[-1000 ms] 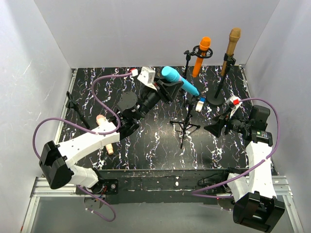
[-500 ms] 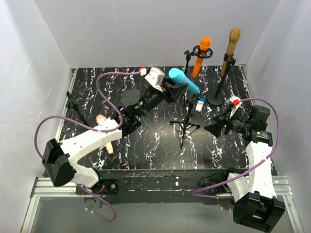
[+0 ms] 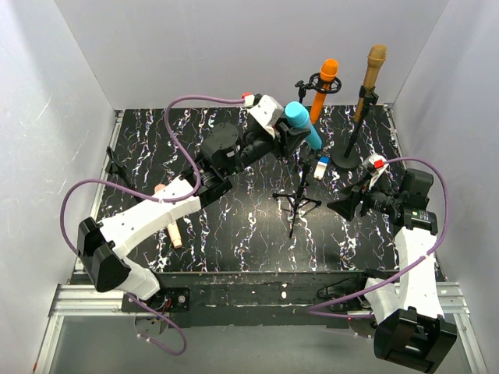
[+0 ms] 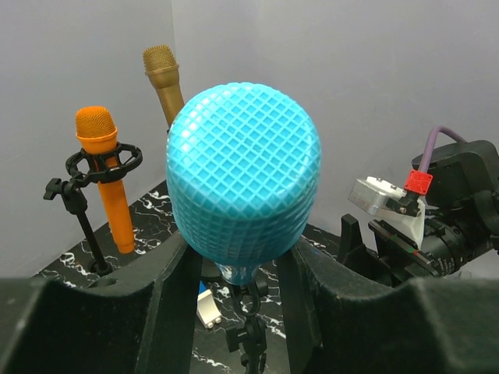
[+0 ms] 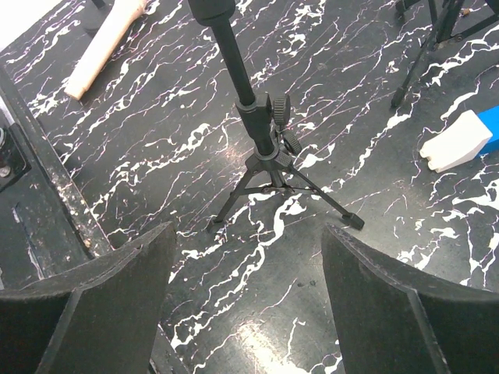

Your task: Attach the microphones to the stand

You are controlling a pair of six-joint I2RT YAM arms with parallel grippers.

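- Jaws of the left gripper (image 4: 238, 265) clamp the body of the light blue microphone (image 4: 243, 171). Its meshed head rises from between the two black fingers (image 4: 175, 292) toward the wrist camera.
- Just past that grip, under the microphone's far end, the top of the tripod stand (image 3: 296, 199) shows. Whether the two touch cannot be told.
- Below these jaws, a small blue-and-white block (image 3: 322, 167) lies on the marbled table (image 3: 249, 234), near the tripod's legs.
- Farther beyond the left jaws, the orange microphone (image 4: 109, 183) sits upright in the ring-clip stand (image 4: 78, 202).
- Past it, the gold-bronze microphone (image 4: 162, 78) stands upright on the round-base stand (image 3: 347, 160).
- Jaws of the right gripper (image 5: 249, 234) stand wide apart with nothing between them, low over the table.
- Straight ahead of them the tripod's post and spread legs stand clear of both fingers.
- Well beyond the right jaws, past the tripod, the pale pink-beige microphone (image 5: 105, 39) lies flat on the table. From above it is partly hidden beneath the left arm.
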